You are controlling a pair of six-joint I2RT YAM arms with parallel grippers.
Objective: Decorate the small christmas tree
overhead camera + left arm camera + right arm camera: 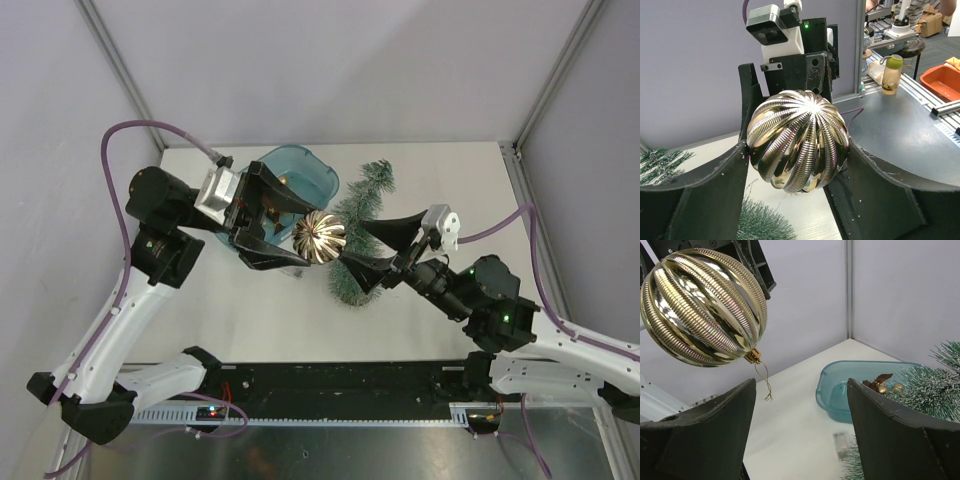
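Observation:
A ribbed gold bauble [319,237] hangs in the air with my left gripper [303,238] shut on its sides; in the left wrist view the bauble [799,140] fills the span between both fingers. Its gold thread loop [765,382] dangles from the cap. My right gripper [348,245] faces it, open and holding nothing; the loop hangs just at the mouth of the right gripper [801,385], near its left finger. The small christmas tree [367,195] stands on the table under the grippers, its frosted needles [935,385] at the right.
A teal tub [300,170] stands behind the left gripper, and holds a brown star ornament [879,381] and small gold baubles [897,386]. A small clear box [841,445] lies on the table by the tree. Frame posts stand at the back corners.

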